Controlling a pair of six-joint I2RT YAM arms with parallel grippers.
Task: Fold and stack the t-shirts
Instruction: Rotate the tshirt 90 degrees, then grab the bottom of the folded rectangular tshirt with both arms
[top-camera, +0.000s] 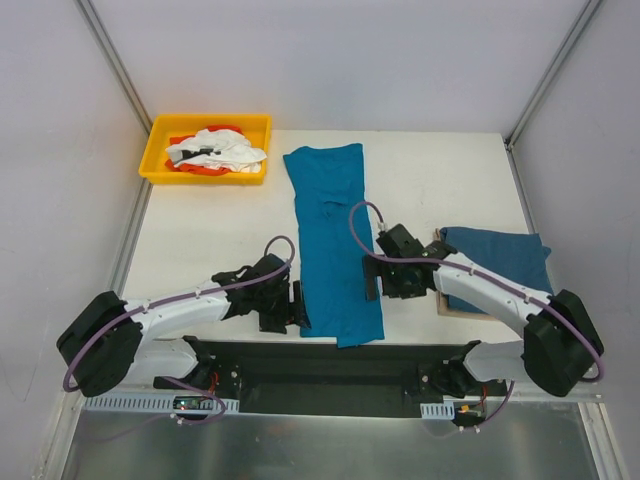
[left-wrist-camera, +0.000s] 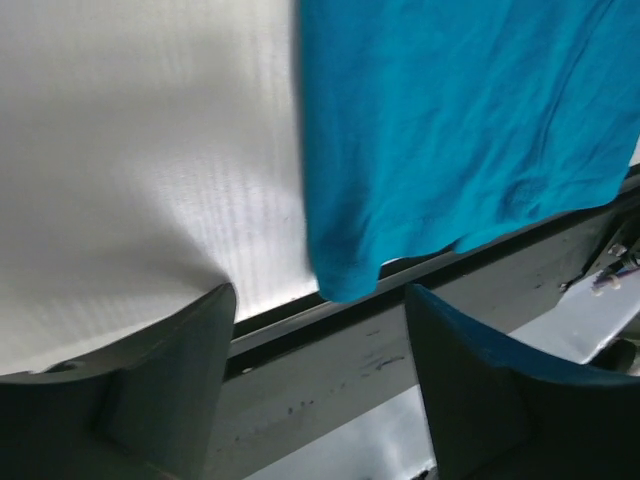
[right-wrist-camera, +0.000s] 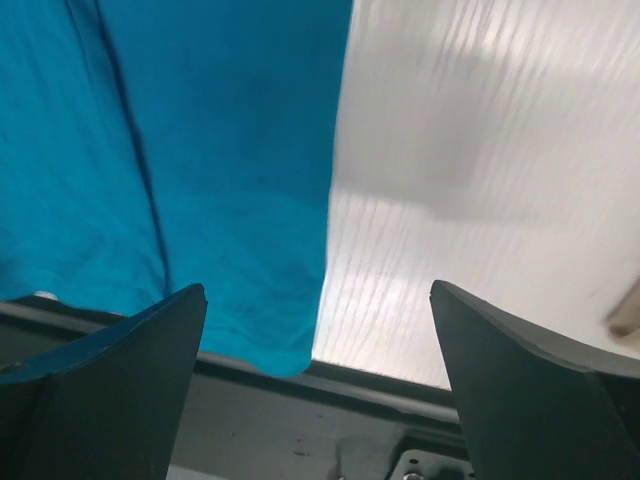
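Observation:
A teal-blue t-shirt lies folded into a long strip down the middle of the white table, its near end hanging a little over the front edge. It also shows in the left wrist view and the right wrist view. A second, darker teal shirt lies folded at the right. My left gripper is open and empty, just left of the strip's near end. My right gripper is open and empty, just right of the strip.
A yellow bin with white and orange cloth stands at the back left. A brown board lies under the folded shirt at the right. The table's dark front rail runs between the arm bases.

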